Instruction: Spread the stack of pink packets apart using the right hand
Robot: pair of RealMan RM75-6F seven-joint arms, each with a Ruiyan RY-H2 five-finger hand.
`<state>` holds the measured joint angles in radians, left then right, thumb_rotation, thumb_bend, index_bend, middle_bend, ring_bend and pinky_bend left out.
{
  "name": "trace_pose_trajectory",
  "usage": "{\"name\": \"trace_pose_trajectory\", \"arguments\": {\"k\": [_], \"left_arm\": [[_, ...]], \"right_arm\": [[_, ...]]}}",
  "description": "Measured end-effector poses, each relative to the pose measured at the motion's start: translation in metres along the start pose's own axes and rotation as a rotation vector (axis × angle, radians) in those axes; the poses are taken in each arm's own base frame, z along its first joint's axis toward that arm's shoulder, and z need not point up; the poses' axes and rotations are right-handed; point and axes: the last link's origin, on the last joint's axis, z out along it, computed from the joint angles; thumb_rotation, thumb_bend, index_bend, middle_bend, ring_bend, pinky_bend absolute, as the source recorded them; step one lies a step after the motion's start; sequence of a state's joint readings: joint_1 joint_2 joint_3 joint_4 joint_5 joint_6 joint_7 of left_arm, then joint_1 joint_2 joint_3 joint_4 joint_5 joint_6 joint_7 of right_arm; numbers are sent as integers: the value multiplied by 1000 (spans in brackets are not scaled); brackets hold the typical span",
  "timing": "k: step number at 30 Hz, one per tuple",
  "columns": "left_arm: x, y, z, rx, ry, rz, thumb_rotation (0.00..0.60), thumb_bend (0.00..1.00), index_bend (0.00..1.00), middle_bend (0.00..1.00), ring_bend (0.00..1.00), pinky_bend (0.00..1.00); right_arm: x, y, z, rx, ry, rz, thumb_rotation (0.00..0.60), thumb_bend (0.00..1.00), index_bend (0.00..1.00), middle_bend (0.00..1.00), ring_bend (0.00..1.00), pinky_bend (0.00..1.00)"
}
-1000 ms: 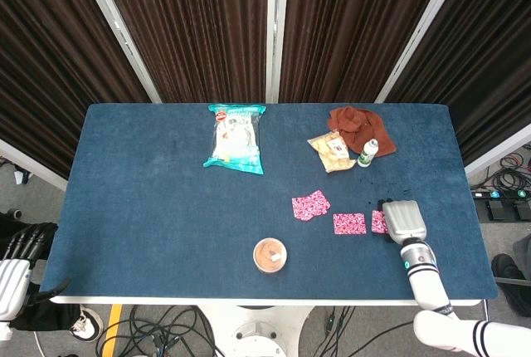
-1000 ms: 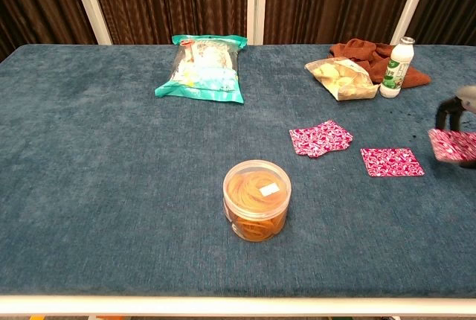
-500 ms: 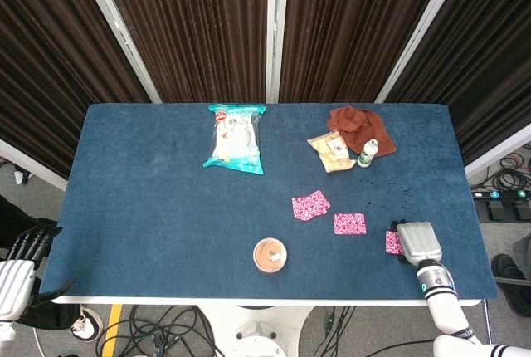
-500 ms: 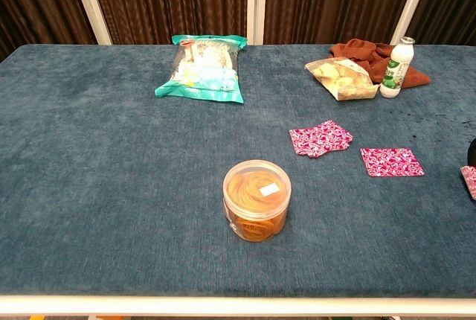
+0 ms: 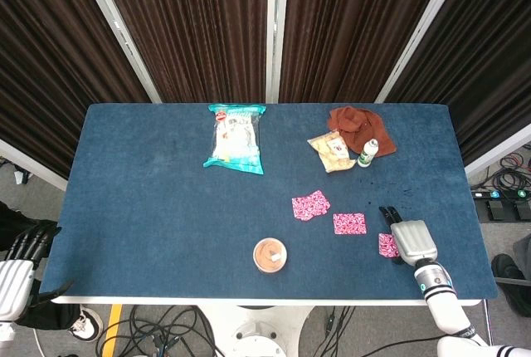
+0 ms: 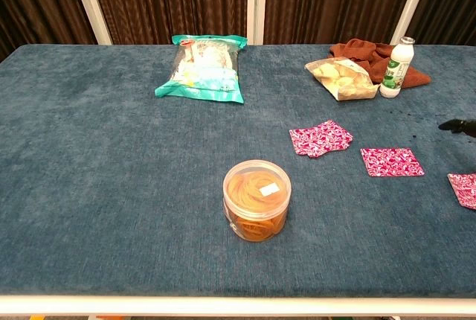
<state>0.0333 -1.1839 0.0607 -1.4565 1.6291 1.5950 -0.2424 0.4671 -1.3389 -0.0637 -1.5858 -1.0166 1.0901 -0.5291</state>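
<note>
Three patches of pink patterned packets lie on the blue table (image 5: 166,207). The leftmost (image 5: 310,205) (image 6: 320,138) looks like a couple of packets still overlapping. A single packet (image 5: 349,223) (image 6: 391,161) lies to its right. Another single packet (image 5: 387,245) (image 6: 465,190) lies flat near the right front of the table. My right hand (image 5: 411,237) hovers just right of that last packet with its fingers stretched out and nothing in them; only a fingertip (image 6: 457,125) shows in the chest view. My left hand (image 5: 18,261) hangs off the table's front left corner, holding nothing.
A clear tub of rubber bands (image 5: 270,255) (image 6: 256,199) stands near the front middle. A teal snack bag (image 5: 236,137) lies at the back. A yellow snack bag (image 5: 331,151), a small white bottle (image 5: 367,153) and a brown cloth (image 5: 358,127) sit back right.
The right hand carried a pink packet from beside the middle packet toward the front right, laid it on the table and let go. Its fingers now stretch out.
</note>
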Motion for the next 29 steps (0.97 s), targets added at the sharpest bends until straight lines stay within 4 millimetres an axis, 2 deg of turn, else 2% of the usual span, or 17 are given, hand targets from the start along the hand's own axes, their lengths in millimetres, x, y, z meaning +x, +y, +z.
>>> {"name": "trace_pose_trajectory", "arguments": {"k": [8,13,15,17,18,19,22,23,24,29], "left_arm": [[2,1,1,-2,6,2,600,143,111,77,0,81],[3,3,2,-3,8,-1,600,143,111,77,0,81],[3,4,2,-5,8,-2,600,143,111,77,0,81],[5,4,3,-7,9,0,600,144,111,77,0,81],[5,5,3,-7,9,1,600,144,111,77,0,81],[6,5,3,-8,9,1,600,143,111,77,0,81],[6,6,4,-9,5,6,600,143,111,77,0,81],[6,6,4,-9,2,7,600,143,111,77,0,81],[6,6,5,-9,0,8,600,143,111,76,0,81],[3,7,4,-13,-7,12,600,143,111,77,0,81]], "right_arm": [[19,5,-12,-21,83,29,600,0,0,40,717,816],[28,13,-30,-39,182,142,600,0,0,57,697,800],[29,19,-41,-39,225,198,600,4,0,56,655,769],[30,26,-52,-45,276,237,600,21,0,48,557,722],[30,31,-61,-50,317,255,600,33,0,37,479,663],[30,36,-68,-55,351,262,600,41,0,22,375,552],[28,52,-93,-74,464,266,600,49,0,0,58,116],[26,58,-101,-80,494,266,600,46,0,0,12,36],[23,65,-111,-86,526,268,600,43,0,0,0,5],[18,86,-139,-115,598,313,600,27,0,0,0,0]]}}
